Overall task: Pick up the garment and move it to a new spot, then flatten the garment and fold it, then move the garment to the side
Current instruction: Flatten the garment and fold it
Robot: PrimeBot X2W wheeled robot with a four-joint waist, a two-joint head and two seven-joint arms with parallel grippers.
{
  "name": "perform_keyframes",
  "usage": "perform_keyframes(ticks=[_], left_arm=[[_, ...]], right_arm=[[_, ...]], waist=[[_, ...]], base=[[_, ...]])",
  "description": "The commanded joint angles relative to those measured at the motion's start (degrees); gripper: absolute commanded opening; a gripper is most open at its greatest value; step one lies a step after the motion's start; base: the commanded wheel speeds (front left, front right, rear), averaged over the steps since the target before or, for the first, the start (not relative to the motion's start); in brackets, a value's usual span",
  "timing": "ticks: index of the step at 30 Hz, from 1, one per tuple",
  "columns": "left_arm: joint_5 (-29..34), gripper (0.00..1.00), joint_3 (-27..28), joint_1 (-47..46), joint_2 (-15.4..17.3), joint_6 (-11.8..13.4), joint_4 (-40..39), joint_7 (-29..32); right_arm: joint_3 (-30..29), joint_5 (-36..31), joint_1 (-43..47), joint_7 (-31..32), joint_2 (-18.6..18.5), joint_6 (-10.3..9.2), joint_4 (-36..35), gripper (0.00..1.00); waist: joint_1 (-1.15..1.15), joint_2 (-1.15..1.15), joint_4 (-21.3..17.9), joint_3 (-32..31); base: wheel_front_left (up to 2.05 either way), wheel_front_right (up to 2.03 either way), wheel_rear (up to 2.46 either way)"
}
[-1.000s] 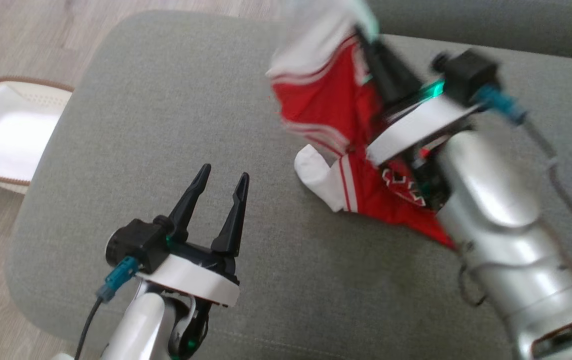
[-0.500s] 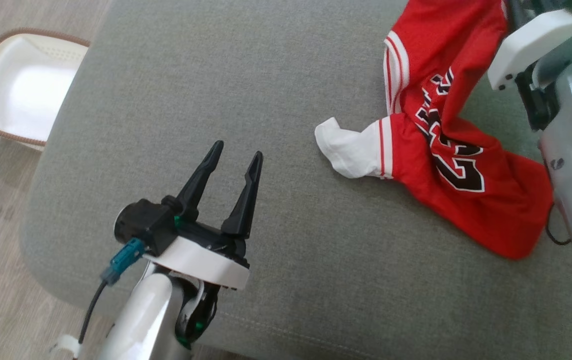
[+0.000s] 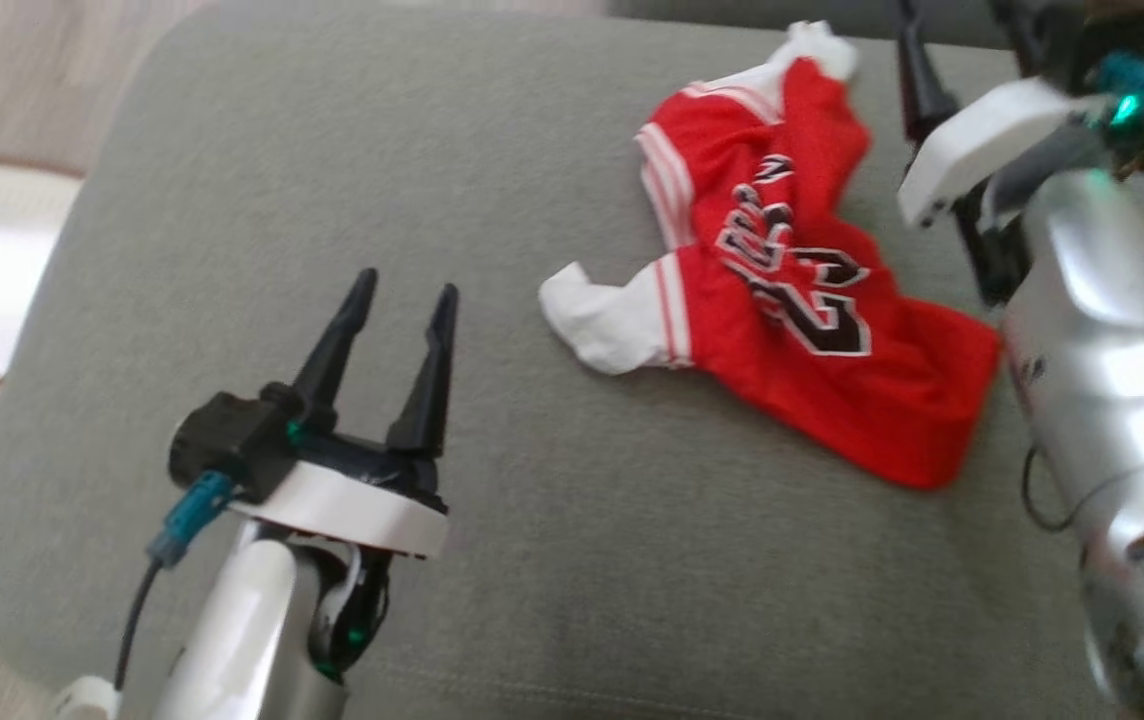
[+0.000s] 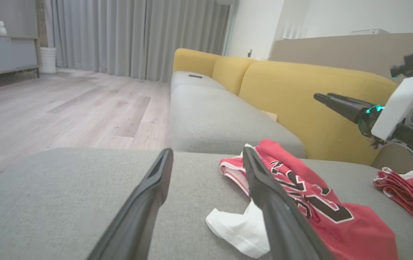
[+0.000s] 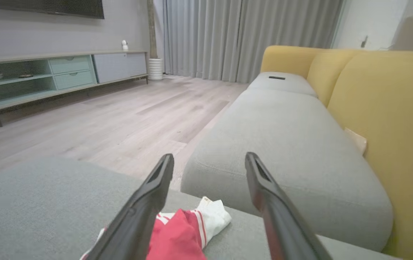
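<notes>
- Lying crumpled on the grey woven cushion (image 3: 232, 180): garment (image 3: 812, 340), red fabric, white sleeve, black-and-white numerals.
- left gripper (image 3: 402, 290) spread wide, empty, near the white sleeve.
- right gripper (image 5: 208, 159) spread wide, empty, above the garment's far end.
- Left wrist view adds a second red bundle (image 4: 405, 191) near the yellow backrest (image 4: 318, 97); right wrist view adds a wood floor (image 5: 101, 119).

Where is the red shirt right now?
In the head view the red shirt lies crumpled on the grey cushion, toward the robot's right, next to its open right hand and apart from its left hand.
</notes>
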Motion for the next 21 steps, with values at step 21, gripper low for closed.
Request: perform_keyframes(ticks=[21], left_arm=[[1.49,1.00,7.32,3.41,0.29,-0.33,-2.76,-0.29]], right_arm=[[-5.24,9.15,44.96,-0.77,4.51,-0.05,-45.79,1.00]], waist=[[0.00,0.00,-12.48,-5.86]], base=[[0.00,0.00,0.00]])
